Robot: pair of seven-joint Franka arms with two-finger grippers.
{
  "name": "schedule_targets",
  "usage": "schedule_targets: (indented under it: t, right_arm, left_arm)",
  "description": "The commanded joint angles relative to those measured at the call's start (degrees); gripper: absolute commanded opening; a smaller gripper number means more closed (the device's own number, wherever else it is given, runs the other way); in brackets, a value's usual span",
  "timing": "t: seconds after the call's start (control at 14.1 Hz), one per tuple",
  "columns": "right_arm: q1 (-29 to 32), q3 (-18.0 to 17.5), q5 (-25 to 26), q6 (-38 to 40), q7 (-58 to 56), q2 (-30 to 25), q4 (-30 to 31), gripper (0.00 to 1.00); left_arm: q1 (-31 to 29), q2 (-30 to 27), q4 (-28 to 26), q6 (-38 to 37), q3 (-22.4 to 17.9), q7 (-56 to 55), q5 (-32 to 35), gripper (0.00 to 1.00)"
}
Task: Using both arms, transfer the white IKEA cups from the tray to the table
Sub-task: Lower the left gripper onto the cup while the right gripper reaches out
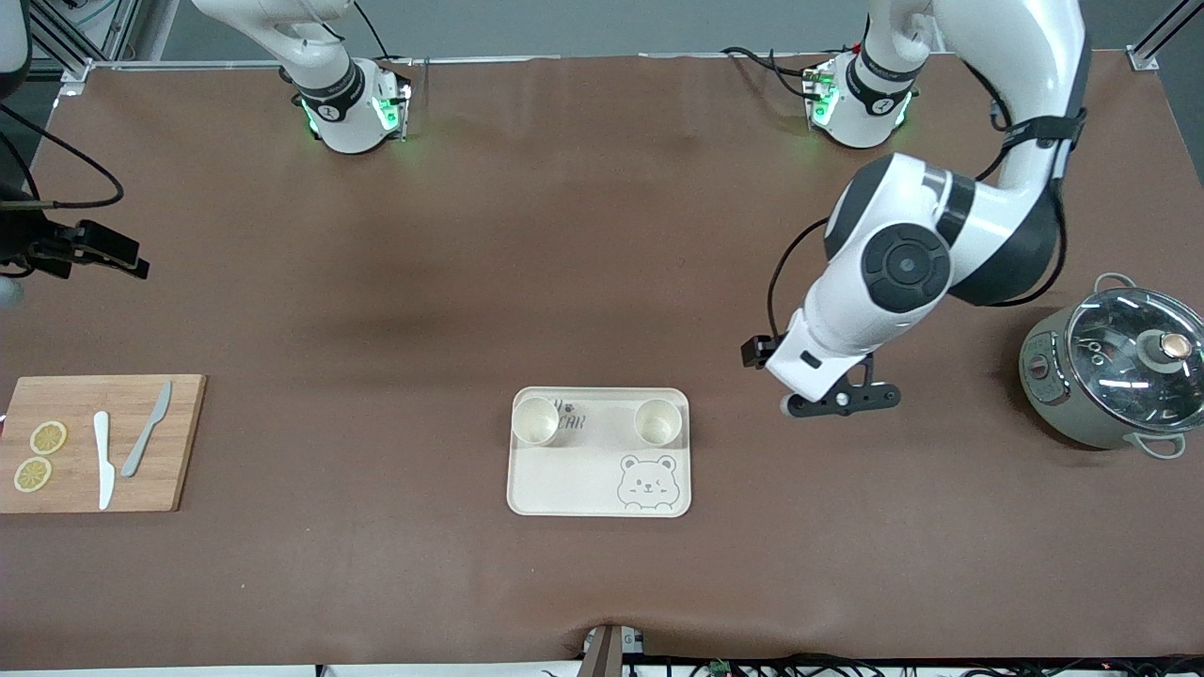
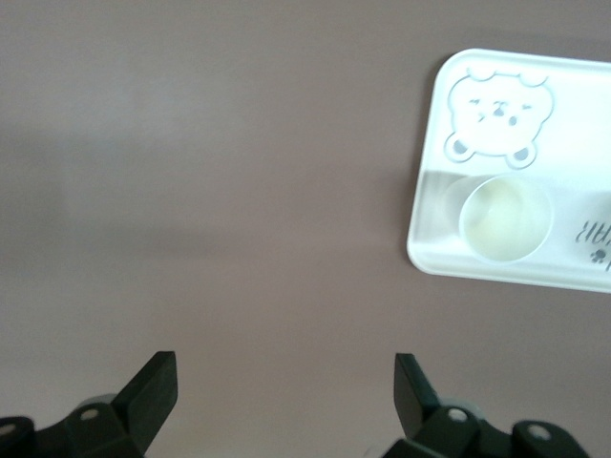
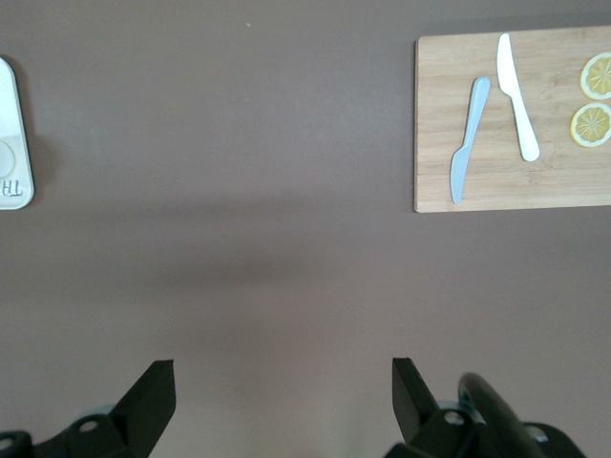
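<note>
Two white IKEA cups [image 1: 535, 420] [image 1: 657, 422] stand upright and apart on the cream bear tray [image 1: 583, 480], along its edge farther from the front camera. The left wrist view shows one cup [image 2: 505, 218] on the tray [image 2: 582, 124]. My left gripper [image 1: 847, 398] [image 2: 284, 382] hangs open and empty over bare table beside the tray, toward the left arm's end. Over the table at the right arm's end, above the area past the cutting board, my right gripper [image 1: 103, 254] [image 3: 284, 386] is open and empty. A sliver of the tray [image 3: 14, 105] shows in the right wrist view.
A bamboo cutting board [image 1: 179, 451] [image 3: 544, 181] at the right arm's end carries a white knife [image 1: 102, 459], a grey knife [image 1: 146, 429] and two lemon slices [image 1: 39, 455]. A grey-green pot with a glass lid [image 1: 1115, 376] stands at the left arm's end.
</note>
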State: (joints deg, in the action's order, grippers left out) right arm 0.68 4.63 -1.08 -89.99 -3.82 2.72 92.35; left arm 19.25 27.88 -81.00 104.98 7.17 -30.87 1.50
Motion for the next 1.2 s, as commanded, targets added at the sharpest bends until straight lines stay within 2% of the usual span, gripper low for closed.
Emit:
schedule_targets:
  t: [0.0, 0.35, 0.64, 0.78, 0.99, 1.06, 1.13]
  right_arm:
    - [1.33, -0.67, 0.2, 0.08, -0.75, 2.02, -1.39, 1.0]
    - [1.17, -0.93, -1.38, -1.5, 0.3, 5.35, -1.12, 1.0]
    - [-1.91, -1.02, -5.51, -10.8, 1.53, 13.25, -1.3, 1.0]
    - [-3.67, -1.02, -5.86, -14.33, 2.84, 16.16, -1.3, 1.0]
    - [-7.52, -1.02, -8.05, -16.88, 12.4, 18.37, -1.47, 1.0]
    - [-9.54, -1.02, -8.23, -17.85, 16.08, 18.89, -1.47, 1.0]
    - [-11.82, -1.02, -8.24, -18.99, 20.04, 19.51, -1.47, 1.0]
  left_arm:
    - [1.22, 4.01, 1.9, 4.95, -0.14, -0.51, 0.96, 1.0]
    - [3.78, 11.13, 2.17, 17.34, -0.14, -3.22, 0.69, 1.0]
    - [6.32, 15.88, 2.17, 26.67, -0.14, -9.53, 0.69, 1.0]
    - [7.29, 17.47, 2.17, 28.0, -0.22, -11.84, 0.69, 1.0]
    - [7.38, 18.87, 2.08, 28.0, -0.23, -11.66, 0.78, 1.0]
    - [7.82, 19.05, 2.08, 28.0, -0.23, -11.67, 0.78, 0.95]
    - [7.82, 19.14, 2.08, 28.0, -0.23, -11.58, 0.78, 0.84]
